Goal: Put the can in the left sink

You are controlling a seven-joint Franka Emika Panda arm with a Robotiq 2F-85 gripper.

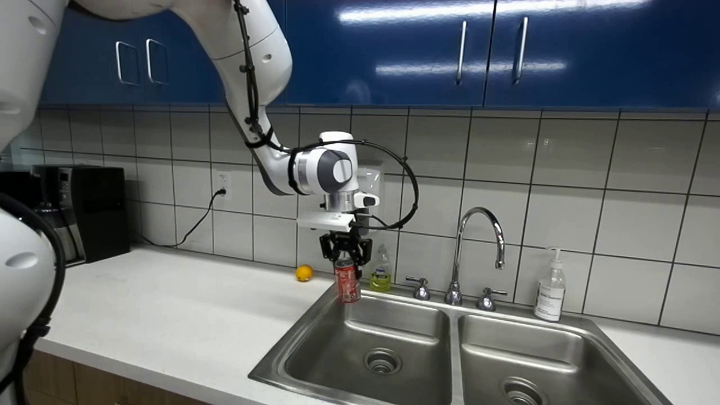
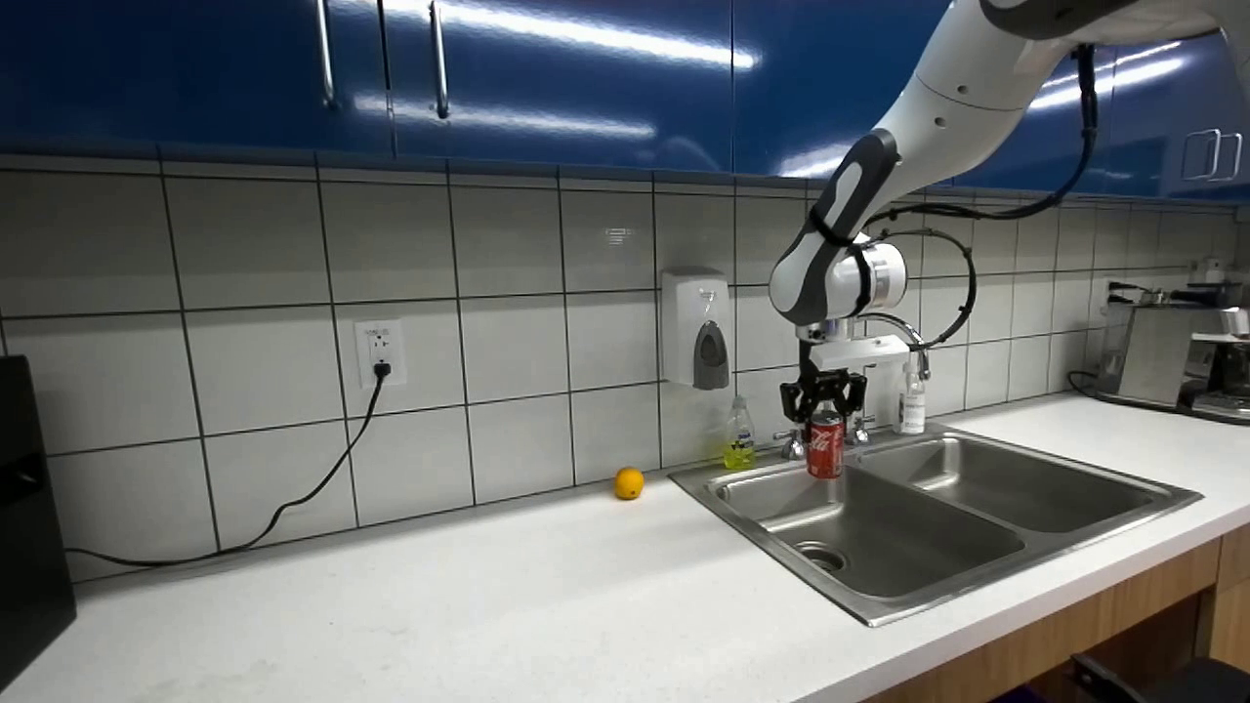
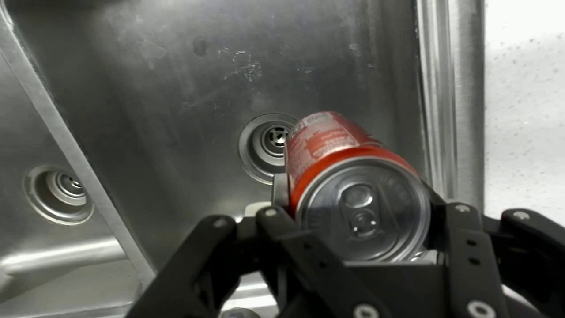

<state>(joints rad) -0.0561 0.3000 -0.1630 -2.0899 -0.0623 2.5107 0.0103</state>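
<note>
The red can (image 1: 347, 284) with a silvery top is upright between the fingers of my gripper (image 1: 348, 264). In an exterior view the can (image 2: 826, 449) hangs below the gripper (image 2: 823, 408) over the back part of the left sink (image 2: 908, 537). In the wrist view both fingers press the sides of the can (image 3: 335, 137) near its top, and the pull tab faces the camera. The left sink (image 3: 176, 88) lies below it, with the round drain (image 3: 265, 154) partly hidden by the can. The can's underside is hidden in the wrist view.
The right basin (image 1: 551, 349) lies beyond the divider (image 1: 457, 360). The faucet (image 1: 458, 253) and its handles stand behind the sinks. A yellow-green soap bottle (image 1: 381, 275) is close behind the can. An orange fruit (image 1: 304, 273) and a pump bottle (image 1: 550, 295) stand by the wall.
</note>
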